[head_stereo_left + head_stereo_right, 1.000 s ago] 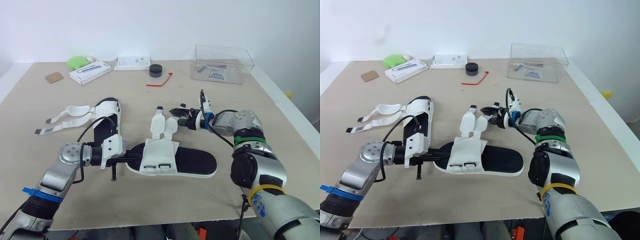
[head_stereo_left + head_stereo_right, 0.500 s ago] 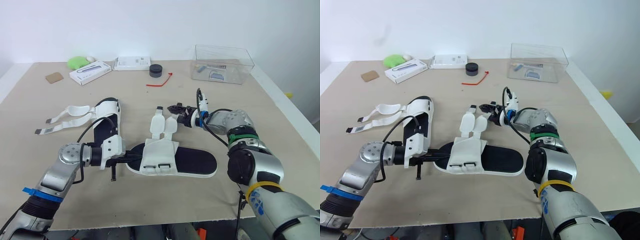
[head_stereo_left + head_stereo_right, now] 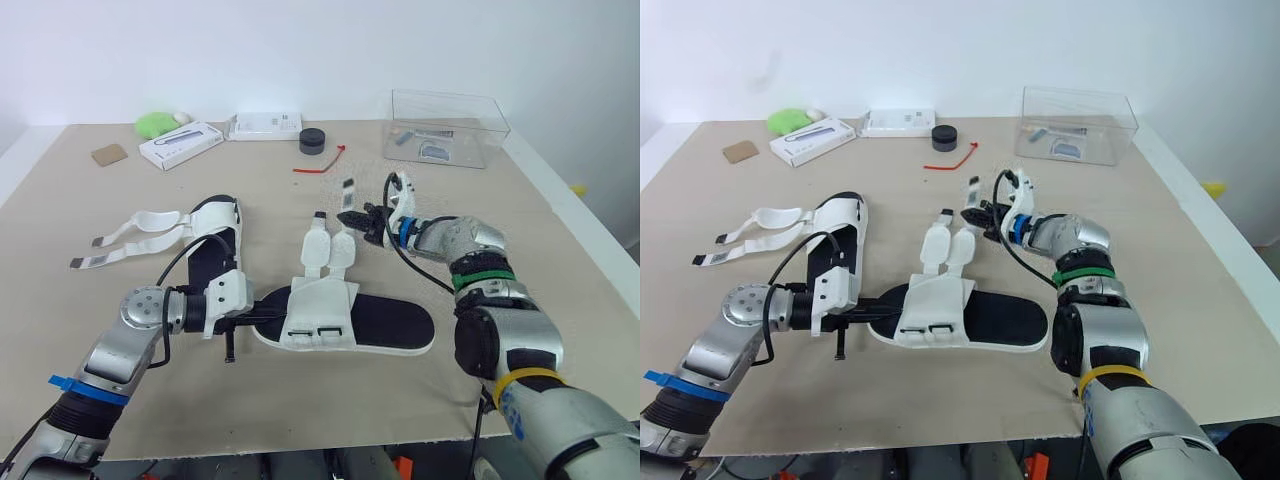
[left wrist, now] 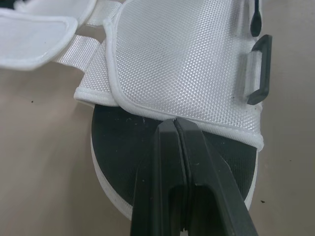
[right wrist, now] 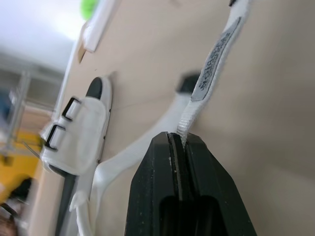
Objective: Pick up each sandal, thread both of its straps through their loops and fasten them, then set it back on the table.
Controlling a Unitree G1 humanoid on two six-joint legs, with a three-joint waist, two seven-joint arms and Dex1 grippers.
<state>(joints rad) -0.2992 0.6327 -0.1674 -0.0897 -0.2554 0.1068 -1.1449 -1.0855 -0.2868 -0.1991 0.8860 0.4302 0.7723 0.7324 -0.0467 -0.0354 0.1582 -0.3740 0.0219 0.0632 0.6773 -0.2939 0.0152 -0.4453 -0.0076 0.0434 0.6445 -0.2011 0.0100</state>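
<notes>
We count two sandals on the tan table (image 3: 90, 400), both with black soles and white mesh uppers. The near sandal (image 3: 380, 325) lies crosswise at the middle, and the far sandal (image 3: 214, 245) lies to its left, its two straps (image 3: 130, 235) spread flat leftward. The near sandal carries two black rectangular loops (image 3: 310, 332) on its rounded, white-hemmed flap. The left gripper (image 4: 174, 129) has its two fingers pressed together over the smooth black footbed. Their tips touch the flap's hem, and we cannot tell whether they nip it. The right gripper (image 5: 177, 142) is clamped on one flat woven strap (image 5: 214, 64), holding its grey-printed tip off the table. The other padded strap (image 3: 317, 245) lies beside it. Farther off we see one clear box (image 3: 447, 125), one black round puck (image 3: 312, 140) and one red cord (image 3: 322, 163).
</notes>
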